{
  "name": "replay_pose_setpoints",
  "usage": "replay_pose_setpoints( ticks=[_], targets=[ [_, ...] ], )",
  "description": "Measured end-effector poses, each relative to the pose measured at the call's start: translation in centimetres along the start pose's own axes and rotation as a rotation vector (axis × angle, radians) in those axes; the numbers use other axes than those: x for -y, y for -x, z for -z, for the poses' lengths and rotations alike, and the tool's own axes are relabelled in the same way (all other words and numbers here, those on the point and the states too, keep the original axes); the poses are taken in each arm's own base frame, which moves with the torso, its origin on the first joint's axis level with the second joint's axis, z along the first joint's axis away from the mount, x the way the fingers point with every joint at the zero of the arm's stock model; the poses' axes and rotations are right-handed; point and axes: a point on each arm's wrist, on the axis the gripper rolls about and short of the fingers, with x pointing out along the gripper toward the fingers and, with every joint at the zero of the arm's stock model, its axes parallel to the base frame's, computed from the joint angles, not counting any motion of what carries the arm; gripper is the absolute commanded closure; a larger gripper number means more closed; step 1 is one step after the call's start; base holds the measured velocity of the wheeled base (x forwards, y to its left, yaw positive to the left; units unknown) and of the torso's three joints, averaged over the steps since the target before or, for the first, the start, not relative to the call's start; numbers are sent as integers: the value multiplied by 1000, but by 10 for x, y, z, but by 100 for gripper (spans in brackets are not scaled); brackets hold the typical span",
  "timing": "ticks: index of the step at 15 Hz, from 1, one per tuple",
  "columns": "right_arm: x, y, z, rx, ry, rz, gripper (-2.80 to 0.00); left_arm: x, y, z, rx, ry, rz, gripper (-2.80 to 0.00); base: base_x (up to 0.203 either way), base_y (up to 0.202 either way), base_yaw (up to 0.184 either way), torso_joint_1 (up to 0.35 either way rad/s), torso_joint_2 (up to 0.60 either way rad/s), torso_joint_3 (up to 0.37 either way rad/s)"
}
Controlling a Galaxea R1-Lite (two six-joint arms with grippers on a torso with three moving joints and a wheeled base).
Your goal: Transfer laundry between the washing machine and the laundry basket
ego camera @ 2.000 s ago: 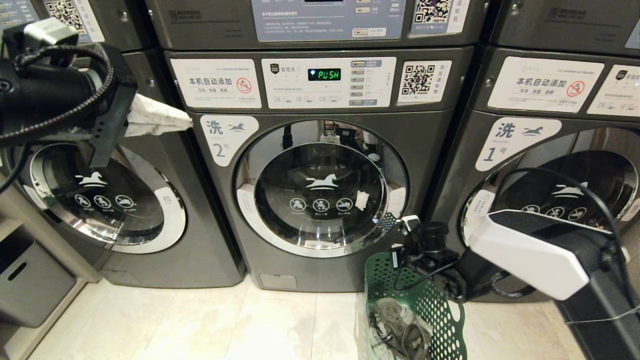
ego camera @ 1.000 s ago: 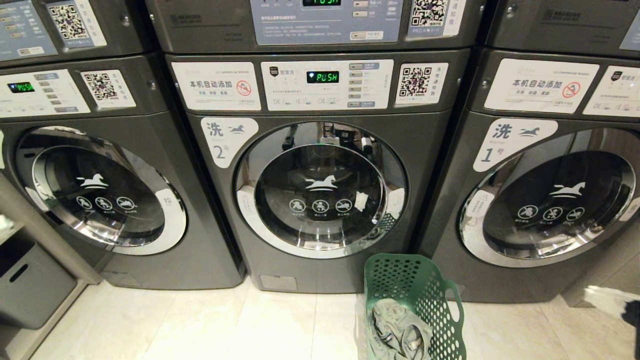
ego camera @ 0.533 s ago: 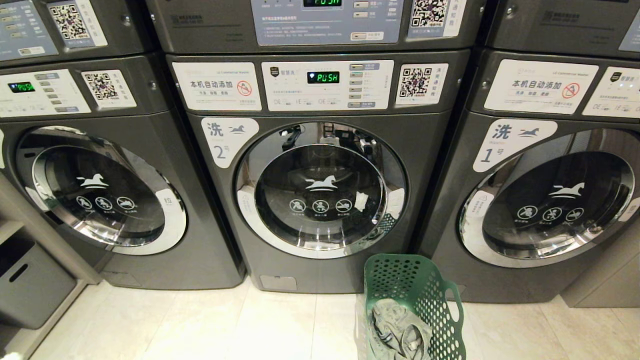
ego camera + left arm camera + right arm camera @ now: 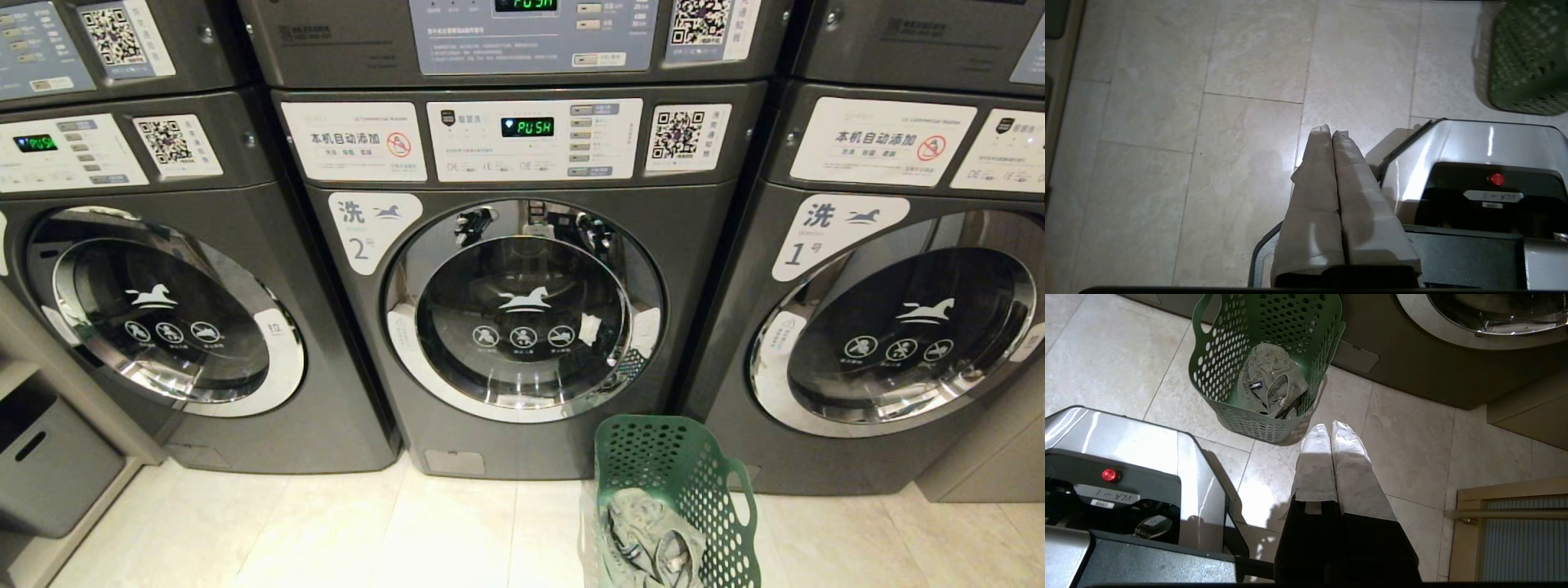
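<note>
both wrist views show what the head view lacks: the left gripper (image 4: 1331, 131) and right gripper (image 4: 1331, 426), each clenched on nothing, pointing down at the tiled floor (image 4: 1208, 122) beside the robot's base (image 4: 1126, 433). the green laundry basket (image 4: 718, 490), at 6 o'clock in the head view, holds the grey-green laundry (image 4: 1271, 381). behind it, washing machine 2 (image 4: 522, 310) has its door closed.
</note>
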Motion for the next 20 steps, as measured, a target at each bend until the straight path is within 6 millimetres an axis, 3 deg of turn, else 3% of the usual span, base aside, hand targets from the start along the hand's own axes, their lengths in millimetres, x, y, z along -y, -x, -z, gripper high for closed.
replay_pose_setpoints(
  ticks=[5,11,14,20],
  targets=[
    [-3,9,8,77,-23,-10,0,1,3,13,150,-102,226,0,0,0,0,0,0,0],
    [-5,22,18,251,-85,65,0,-2,14,33,389,-63,122,0,0,0,0,0,0,0],
    [-5,23,20,276,-174,66,0,-2,15,36,418,-28,109,0,0,0,0,0,0,0],
    [-5,23,21,282,-147,73,0,-2,15,37,426,-2,113,0,0,0,0,0,0,0]
  ],
)
